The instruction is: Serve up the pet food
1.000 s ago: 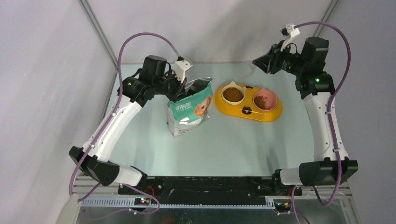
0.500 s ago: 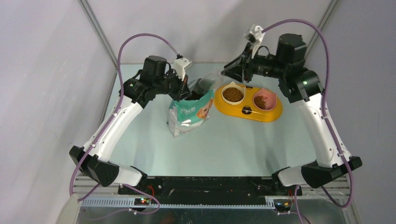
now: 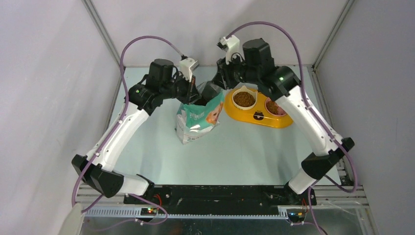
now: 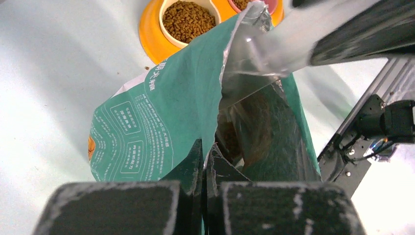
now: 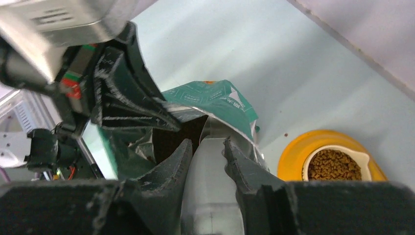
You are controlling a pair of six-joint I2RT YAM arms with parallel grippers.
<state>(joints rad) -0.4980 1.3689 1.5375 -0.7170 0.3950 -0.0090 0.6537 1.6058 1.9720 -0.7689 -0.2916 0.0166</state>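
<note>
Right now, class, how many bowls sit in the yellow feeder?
2. The white bowl is in the feeder's well nearer the bag; the pink bowl is in the other well, partly hidden by the right arm.

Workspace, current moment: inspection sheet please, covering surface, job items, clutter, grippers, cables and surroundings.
Surface: pale green table, a stray pellet beside the yellow feeder.
Job's things: pet food fills the white bowl in the feeder; teal bag stands open.
Clutter: nothing seen.
Grippers: left gripper shut on the bag's rim; right gripper holds the clear scoop at the bag's mouth.
Cables: purple cables arch over both arms.
Surroundings: grey walls.
</note>
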